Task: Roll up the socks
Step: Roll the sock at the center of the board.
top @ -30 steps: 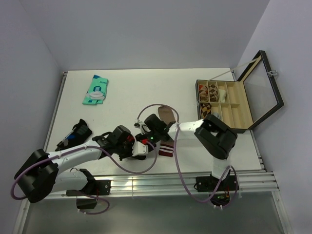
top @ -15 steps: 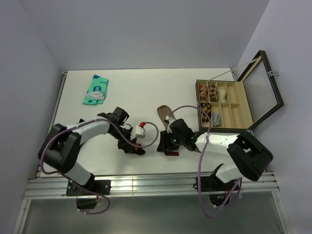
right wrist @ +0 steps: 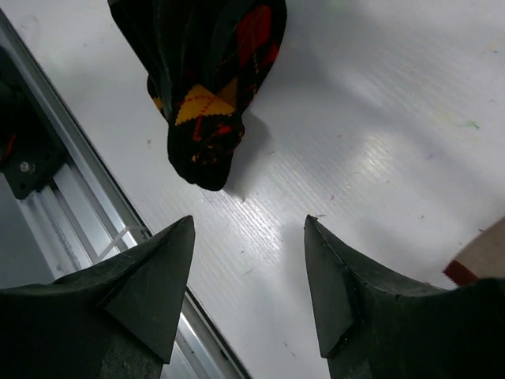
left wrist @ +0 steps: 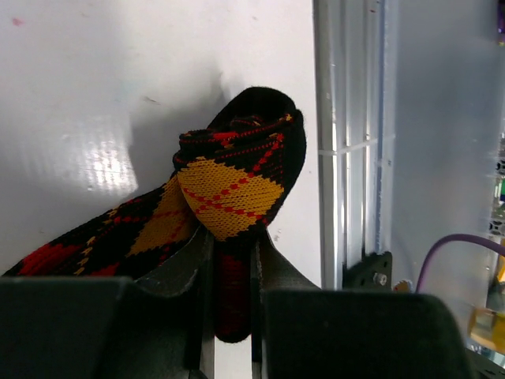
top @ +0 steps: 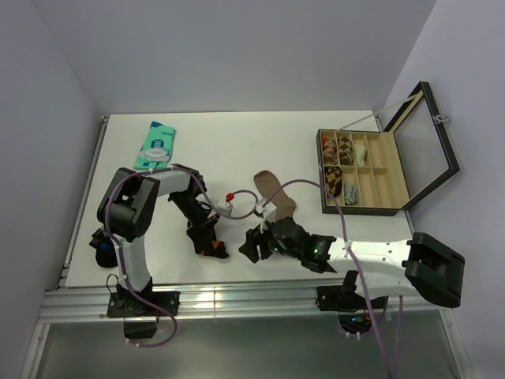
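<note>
A: Where the table (top: 237,138) meets its near edge, the argyle sock (left wrist: 230,185) is pinched in the nearly shut left gripper (left wrist: 230,260).
B: Noted. The right gripper (right wrist: 248,229) is held wide, empty, beside it; the brown sock (top: 274,192) is laid mid-table.

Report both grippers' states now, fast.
Left gripper: jaws shut on the black argyle sock.
Right gripper: jaws open, holding nothing.

The argyle sock (left wrist: 229,193) is finely ribbed, matt knit cloth, the table (right wrist: 371,142) a white, faintly grooved sheet with a soft sheen, its edge rail (left wrist: 347,118) pale brushed metal, and the fingers (right wrist: 150,276) of the right gripper (right wrist: 249,223) matt black plastic.
</note>
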Robot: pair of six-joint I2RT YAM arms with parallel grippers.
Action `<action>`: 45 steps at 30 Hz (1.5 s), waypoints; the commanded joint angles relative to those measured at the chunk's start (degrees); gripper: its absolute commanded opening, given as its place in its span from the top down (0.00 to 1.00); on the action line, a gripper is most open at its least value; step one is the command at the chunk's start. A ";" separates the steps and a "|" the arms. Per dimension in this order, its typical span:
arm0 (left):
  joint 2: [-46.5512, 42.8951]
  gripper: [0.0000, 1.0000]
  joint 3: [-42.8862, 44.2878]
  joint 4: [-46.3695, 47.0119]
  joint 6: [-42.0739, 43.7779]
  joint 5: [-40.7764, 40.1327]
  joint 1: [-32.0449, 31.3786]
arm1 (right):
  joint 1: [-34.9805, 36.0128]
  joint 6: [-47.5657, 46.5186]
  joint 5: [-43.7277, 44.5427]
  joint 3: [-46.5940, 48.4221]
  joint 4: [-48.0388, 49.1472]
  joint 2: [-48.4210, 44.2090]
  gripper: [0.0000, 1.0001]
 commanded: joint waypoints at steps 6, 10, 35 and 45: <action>0.84 1.00 0.01 -3.67 3.65 1.48 -0.14 | 10.00 -7.83 12.80 8.15 4.96 12.13 0.32; 0.85 1.00 -0.26 -3.14 3.21 1.22 -0.05 | 12.55 -10.12 15.79 11.85 4.42 16.11 0.29; 2.34 1.00 1.76 -4.90 3.03 1.30 -0.05 | 17.21 -19.35 19.92 25.21 1.61 32.90 0.23; 2.87 0.99 1.32 -4.82 2.25 0.87 -0.49 | 17.56 -18.74 22.91 27.58 0.29 37.21 0.50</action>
